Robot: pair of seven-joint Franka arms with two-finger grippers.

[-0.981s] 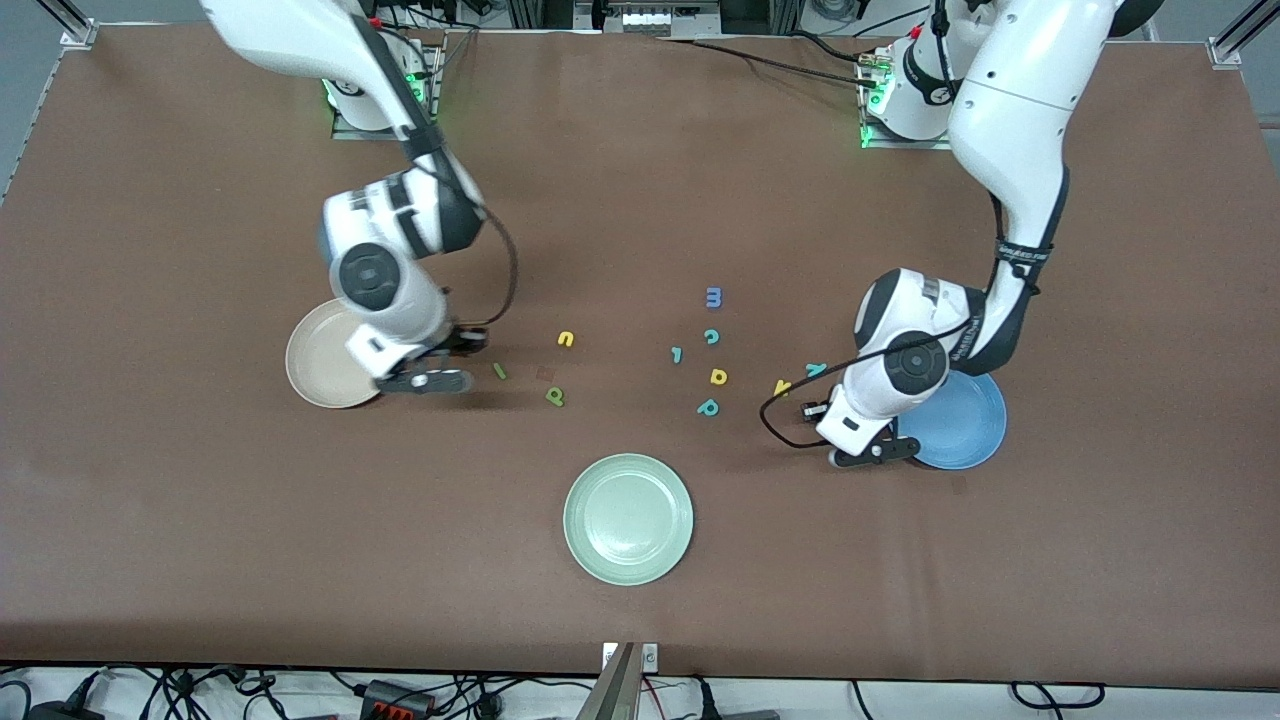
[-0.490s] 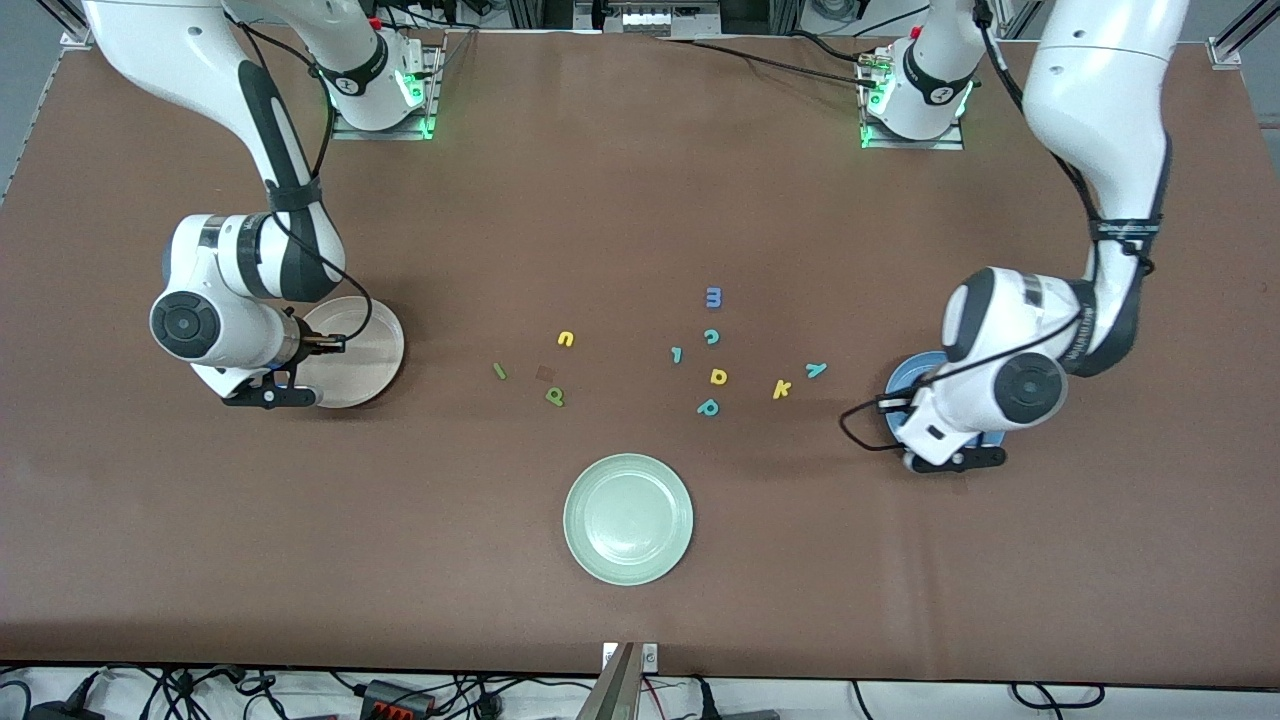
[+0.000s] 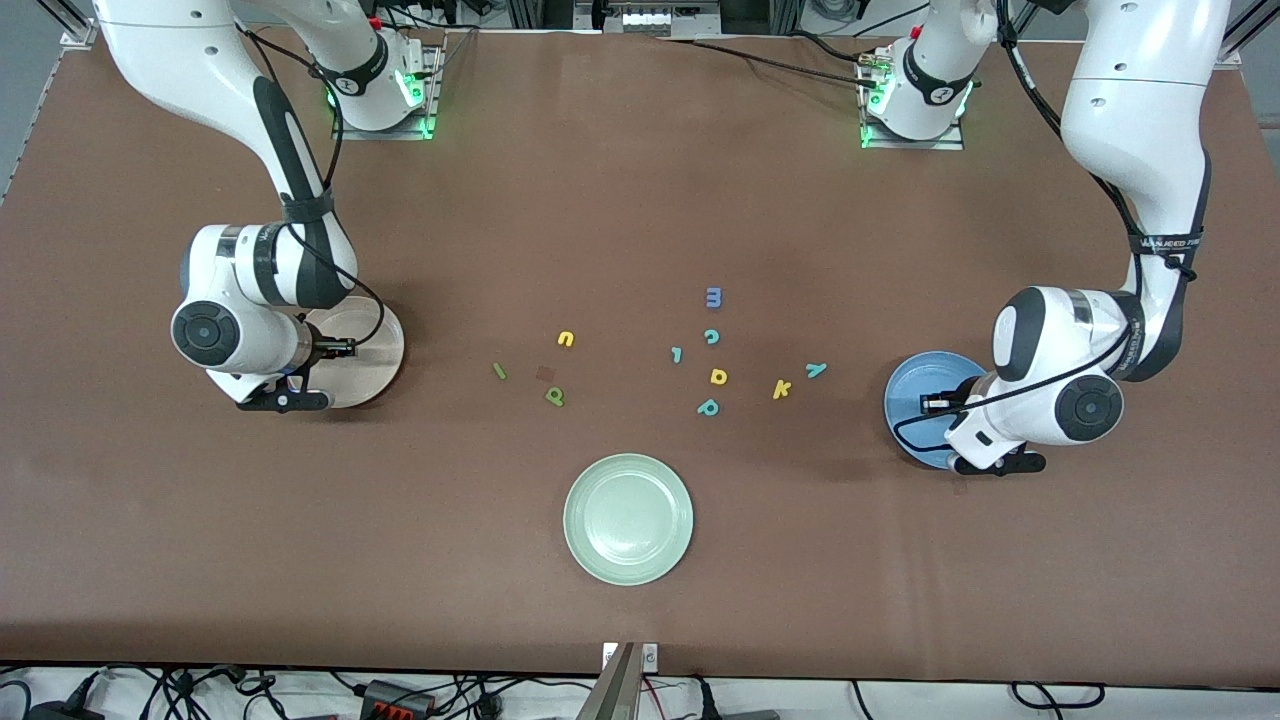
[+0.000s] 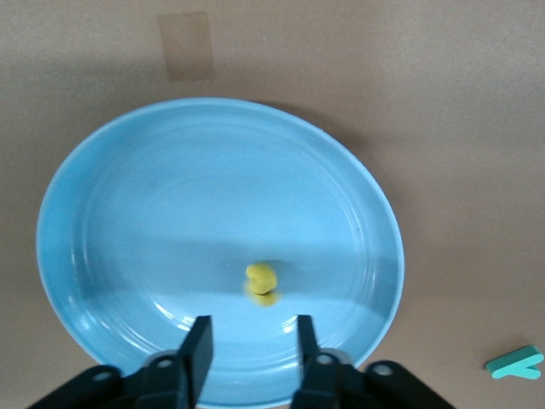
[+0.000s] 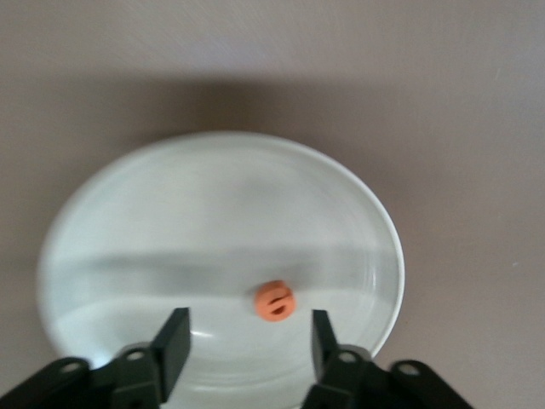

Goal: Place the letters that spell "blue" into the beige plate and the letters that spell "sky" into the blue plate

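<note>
Between the black, blocky fingers of the left gripper [image 4: 249,351] there is an empty gap; they stand parted and hold nothing, over the blue plate [image 4: 128,213], a smooth glossy round dish with faint rings and a raised rim. On its floor lies a small yellow foam letter [image 4: 261,283], blurred, its shape hard to read. Just off the plate's rim on the table lies the teal "y" [image 4: 516,364].

The right gripper [image 5: 245,342] has its fingers apart too, with nothing between them, over the beige plate [image 5: 128,221], a pale shallow round dish with a soft sheen. The orange "e" [image 5: 276,301], a rounded foam piece, lies in it.

From the front, the beige plate [image 3: 385,345] sits toward the right arm's end of the table and the blue plate [image 3: 915,385] toward the left arm's end, each partly hidden under its arm's wrist. Between them the loose foam letters lie scattered and apart: the dark green "l" [image 3: 499,371], the yellow "u" [image 3: 566,339], the green "b" [image 3: 555,397], then a purple "m" [image 3: 713,297], a teal "c" [image 3: 711,336], a small teal hooked piece [image 3: 677,354], a yellow "d" [image 3: 718,376], a teal "p" [image 3: 708,407], the yellow "k" [image 3: 781,389] and the teal "y" [image 3: 816,369]. A pale green plate [image 3: 628,518] lies nearer the front camera than all of them. The table [image 3: 640,610] is covered by a matte brown mat; cables trail along both long edges.
</note>
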